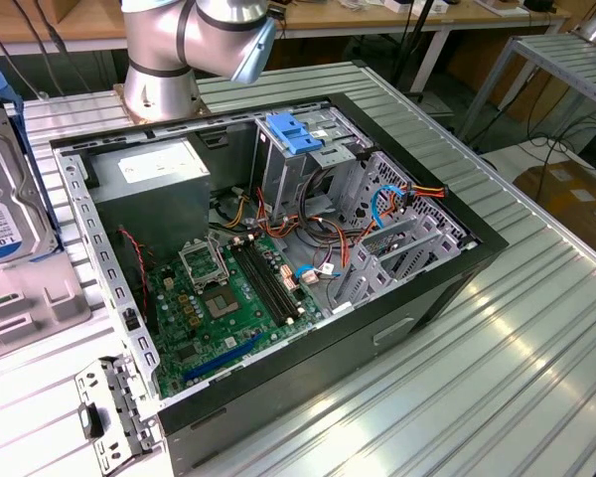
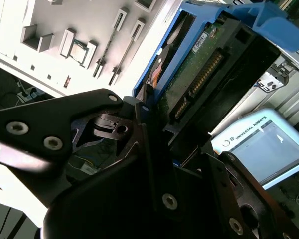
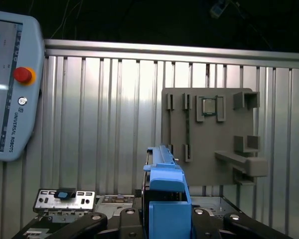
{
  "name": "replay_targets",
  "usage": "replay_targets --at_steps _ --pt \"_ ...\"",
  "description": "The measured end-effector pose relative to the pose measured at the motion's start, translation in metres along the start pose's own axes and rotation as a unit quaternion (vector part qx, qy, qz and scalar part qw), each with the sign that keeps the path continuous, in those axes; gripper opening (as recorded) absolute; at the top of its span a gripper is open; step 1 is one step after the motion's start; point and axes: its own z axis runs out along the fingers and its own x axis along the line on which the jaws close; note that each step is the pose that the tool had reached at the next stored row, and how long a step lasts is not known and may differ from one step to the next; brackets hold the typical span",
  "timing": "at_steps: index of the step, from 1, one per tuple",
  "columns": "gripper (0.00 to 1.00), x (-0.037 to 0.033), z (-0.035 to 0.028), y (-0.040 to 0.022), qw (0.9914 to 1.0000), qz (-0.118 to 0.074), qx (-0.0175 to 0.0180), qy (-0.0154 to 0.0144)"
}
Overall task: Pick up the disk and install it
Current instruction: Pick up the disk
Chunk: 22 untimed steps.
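The disk (image 1: 5, 214) is a silver hard drive with a blue-and-white label in a bright blue carrier. It is raised on edge at the exterior view's left, above the grey fixture plate (image 1: 35, 298). In the second wrist view my gripper (image 2: 152, 124) is shut on the disk (image 2: 199, 69), its black fingers (image 2: 65, 129) clamping the blue frame beside the green circuit board. In the first wrist view the blue carrier (image 3: 164, 184) stands up between the black fingers of my gripper (image 3: 167, 221).
An open computer case (image 1: 447, 288) lies on the ribbed metal table, with a motherboard (image 1: 223, 298), a grey power supply (image 1: 149, 174) and a drive cage with a light-blue latch (image 1: 293, 134). A teach pendant (image 3: 10, 84) lies beside the fixture plate (image 3: 209, 129). The arm's base (image 1: 159, 79) stands behind the case.
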Motion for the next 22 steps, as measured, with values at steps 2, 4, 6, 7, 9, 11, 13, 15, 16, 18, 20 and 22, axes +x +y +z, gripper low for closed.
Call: replay_targets --at_steps 2,4,6,7,9,11,13,15,16,18,20,22 --pt "0.36 0.0038 -0.0001 0.0001 1.0 0.0 0.0 0.0" --pt "0.36 0.0058 -0.0002 0.0002 1.0 0.0 0.0 0.0" --pt "0.36 0.0077 -0.0003 0.0002 1.0 0.0 0.0 0.0" --pt "0.36 0.0089 -0.0003 0.0003 1.0 0.0 0.0 0.0" --pt "0.36 0.0112 -0.0003 0.0004 1.0 0.0 0.0001 0.0" --pt "0.36 0.0129 -0.0005 0.0004 1.0 0.0 0.0 0.0" --pt "0.36 0.0155 -0.0006 0.0004 1.0 0.0 0.0 0.0" --pt "0.36 0.0177 -0.0006 0.0005 1.0 0.0 0.0 0.0" --pt "0.36 0.0186 -0.0007 0.0005 1.0 0.0 0.0 0.0001" --pt "0.36 0.0212 -0.0007 0.0006 1.0 0.0 0.0 0.0" --pt "0.36 0.0233 -0.0008 0.0007 1.0 0.0 0.0 0.0" --pt "0.36 0.0253 -0.0009 0.0007 1.0 0.0 0.0 0.0"
